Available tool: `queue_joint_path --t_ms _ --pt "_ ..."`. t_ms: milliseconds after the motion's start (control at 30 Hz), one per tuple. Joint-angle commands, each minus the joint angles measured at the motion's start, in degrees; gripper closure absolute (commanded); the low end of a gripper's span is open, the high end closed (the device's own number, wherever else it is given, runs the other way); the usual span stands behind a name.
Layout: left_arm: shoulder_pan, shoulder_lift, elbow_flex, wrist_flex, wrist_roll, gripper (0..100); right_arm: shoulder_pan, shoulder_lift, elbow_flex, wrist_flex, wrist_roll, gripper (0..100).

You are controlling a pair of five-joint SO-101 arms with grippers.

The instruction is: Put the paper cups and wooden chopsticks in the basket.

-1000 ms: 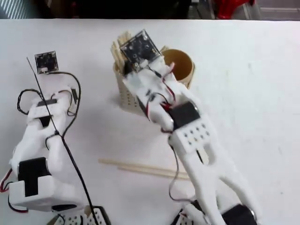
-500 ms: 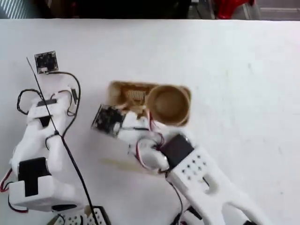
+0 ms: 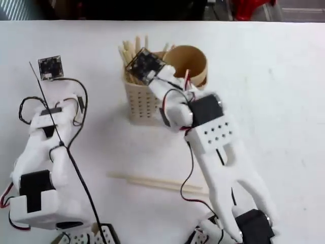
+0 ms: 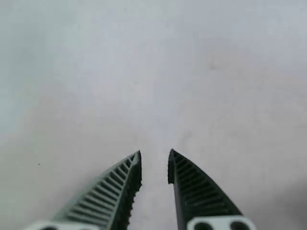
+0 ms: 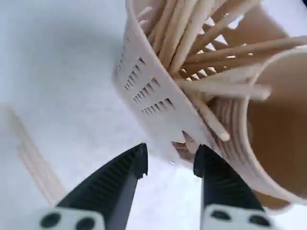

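Basket [image 3: 138, 104] stands upright on the table [image 3: 274, 76], its walls propping a bundle of chopsticks [image 3: 133, 48] on end beside 1 paper cup [image 3: 190, 63], apparently inside too; right gripper [image 5: 169, 160], parted and empty, sits at its wall, 2 loose chopsticks [image 3: 157, 181] lie nearer the arms, left gripper [image 4: 154, 160] parted, empty.

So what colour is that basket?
The basket is cream with rows of small slots; clearest in the right wrist view.

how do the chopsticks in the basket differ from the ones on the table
The basket chopsticks stand on end, fanned and leaning; the table chopsticks lie flat, side by side. The basket chopsticks are a crowded bunch in the basket beside the paper cup; the table chopsticks are just a pair or so. Both are pale wood.
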Motion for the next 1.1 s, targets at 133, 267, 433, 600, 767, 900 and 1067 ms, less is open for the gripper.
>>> queue_joint_path --t_ms 133,267,433,600,767,900,1067 --pt "-0.2 -0.4 -2.7 0.3 -0.7 89 -9.5 -0.5 -9.1 13.8 0.7 82.6" --pt "-0.2 -0.4 -2.7 0.3 -0.7 89 -16.8 -3.6 -9.3 16.6 0.7 82.7" --pt "-0.2 -0.4 -2.7 0.3 -0.7 89 -20.1 -6.2 -6.4 18.1 0.7 83.5" --pt "-0.2 -0.4 -2.8 0.3 -0.7 89 -20.6 -5.1 13.5 11.6 4.0 84.2" --pt "-0.2 -0.4 -2.8 0.3 -0.7 89 -20.6 -4.6 38.7 -10.2 8.5 84.0" --pt "-0.2 -0.4 -2.8 0.3 -0.7 89 -20.3 -4.6 47.7 -19.1 8.9 84.0" --pt "-0.2 -0.4 -2.8 0.3 -0.7 89 -20.5 -4.5 50.1 -20.9 8.9 83.9"
